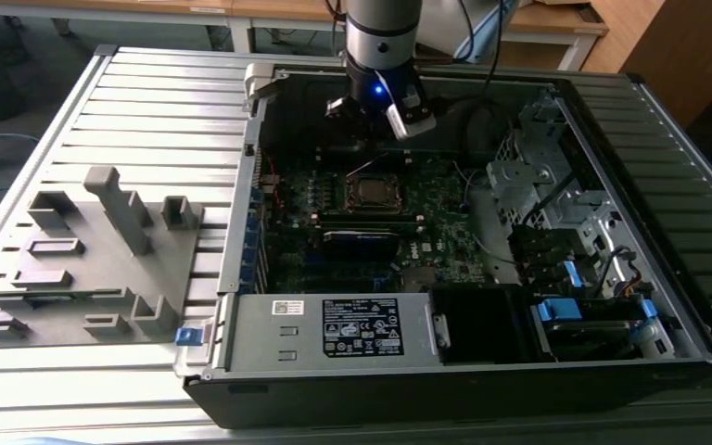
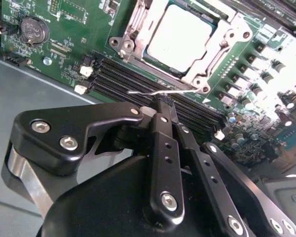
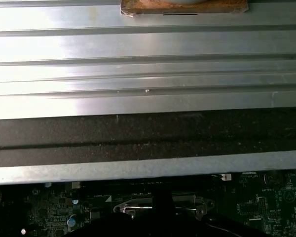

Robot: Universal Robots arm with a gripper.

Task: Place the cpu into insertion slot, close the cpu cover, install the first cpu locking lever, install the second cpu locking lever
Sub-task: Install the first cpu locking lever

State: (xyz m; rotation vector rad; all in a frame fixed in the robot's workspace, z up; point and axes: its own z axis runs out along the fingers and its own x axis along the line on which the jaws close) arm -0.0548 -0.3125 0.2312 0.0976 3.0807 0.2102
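Note:
The cpu [image 2: 180, 37], a silver-grey square, lies in the insertion slot [image 1: 373, 192] on the green motherboard. The silvery cpu cover [image 2: 222, 47] is down around it, framing its top. A thin wire locking lever [image 2: 145, 92] slants up from the socket's corner over the black memory slots [image 2: 118, 79]. My gripper [image 2: 164, 103] is shut, its fingertips touching this lever from above. In the exterior view the gripper [image 1: 371, 139] hangs inside the case just behind the socket. The first wrist view catches the cover's edge [image 3: 187, 201] and the lever [image 3: 138, 208].
The open computer case [image 1: 245, 278] lies on a slatted metal table [image 1: 146, 102]. A labelled power supply [image 1: 356, 326] fills the near side, drive bays and cables [image 1: 554, 204] the exterior view's right. A grey fixture block [image 1: 96, 250] stands on the left. A coin battery [image 2: 33, 29] sits near the socket.

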